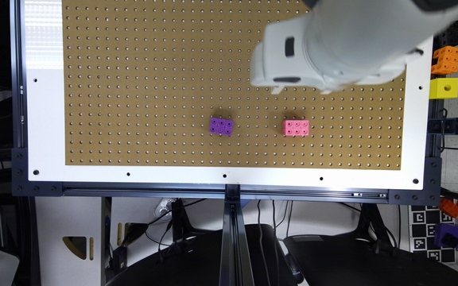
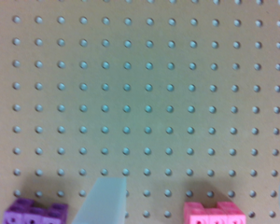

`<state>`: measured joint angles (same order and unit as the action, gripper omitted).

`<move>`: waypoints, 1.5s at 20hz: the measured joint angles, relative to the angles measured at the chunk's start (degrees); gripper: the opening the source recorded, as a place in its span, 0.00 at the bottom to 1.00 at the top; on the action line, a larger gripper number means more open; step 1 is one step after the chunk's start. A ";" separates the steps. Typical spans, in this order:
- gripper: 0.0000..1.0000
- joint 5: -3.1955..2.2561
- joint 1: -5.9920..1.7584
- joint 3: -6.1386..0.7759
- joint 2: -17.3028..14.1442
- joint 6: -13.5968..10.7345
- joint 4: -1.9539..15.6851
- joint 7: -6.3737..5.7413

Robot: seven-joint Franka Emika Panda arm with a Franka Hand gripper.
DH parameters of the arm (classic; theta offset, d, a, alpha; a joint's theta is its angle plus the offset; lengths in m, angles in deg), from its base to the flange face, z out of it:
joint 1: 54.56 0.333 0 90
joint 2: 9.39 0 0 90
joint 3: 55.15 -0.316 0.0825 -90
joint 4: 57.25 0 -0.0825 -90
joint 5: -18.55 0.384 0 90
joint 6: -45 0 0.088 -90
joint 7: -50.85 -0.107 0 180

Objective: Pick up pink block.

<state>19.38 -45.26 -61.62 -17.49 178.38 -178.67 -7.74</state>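
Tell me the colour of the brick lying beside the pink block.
Purple brick, on the pink block's exterior-view left; clearest in the exterior view.

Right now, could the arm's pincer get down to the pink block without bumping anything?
Probably yes. The pink block lies alone on the pegboard, well apart from the purple brick, and nothing stands between it and the pincer.

The arm (image 1: 356,35) is covered in smooth white rounded shells, with dark slots set in the wrist housing. In the wrist view, pale translucent fingers (image 2: 105,200) with flat wedge shapes are seen.
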 joint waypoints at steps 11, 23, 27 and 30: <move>1.00 -0.01 0.36 -0.06 -4.15 -0.11 4.63 -0.39; 1.00 -0.16 0.35 -0.04 -12.91 6.47 5.02 -0.39; 1.00 -0.16 0.35 -0.03 -14.58 7.84 5.04 -0.39; 1.00 -0.16 0.36 -0.03 -15.37 8.20 5.67 -0.39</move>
<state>19.21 -44.90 -61.66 -32.87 186.57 -173.00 -8.13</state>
